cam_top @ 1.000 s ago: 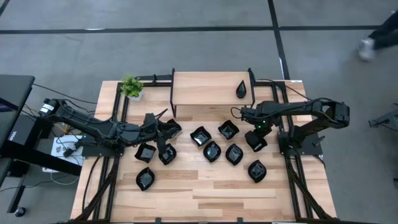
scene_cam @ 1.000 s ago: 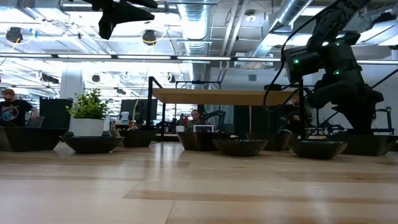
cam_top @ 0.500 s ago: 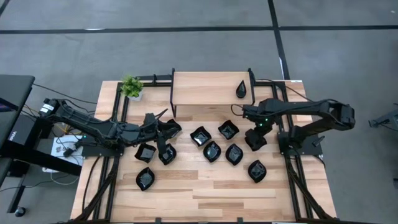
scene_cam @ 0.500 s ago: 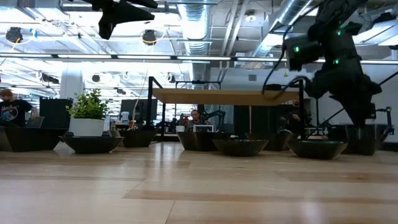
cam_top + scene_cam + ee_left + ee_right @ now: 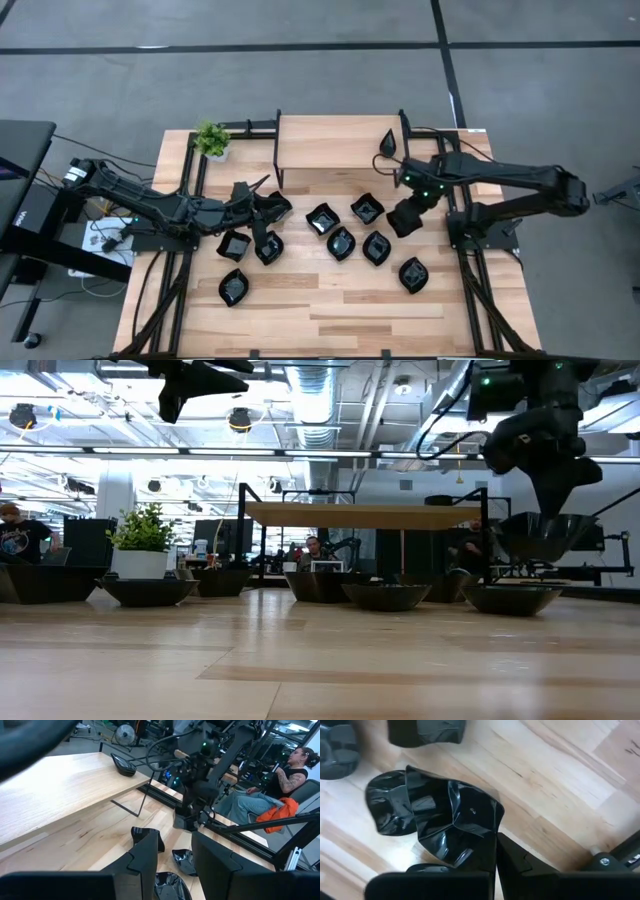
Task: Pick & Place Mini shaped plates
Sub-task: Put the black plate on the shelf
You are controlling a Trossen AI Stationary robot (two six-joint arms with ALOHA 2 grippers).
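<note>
1 wavy-edged square plate (image 5: 452,822) hangs pinched by its rim in the right gripper (image 5: 405,215), right of centre, lifted clear for carrying; the left gripper (image 5: 262,212) waits half-parted, empty, centre-left.

We see bright, even overhead light; ceiling lamps (image 5: 240,418) flare above right end effector (image 5: 548,510). Glare on plate (image 5: 455,822) it pinches. Near fingers (image 5: 145,862) blurred, soft shadows.

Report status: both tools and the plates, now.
Right tool shut on glossy black wavy-edged plate, lifted off table. Left tool empty, hovering.
</note>
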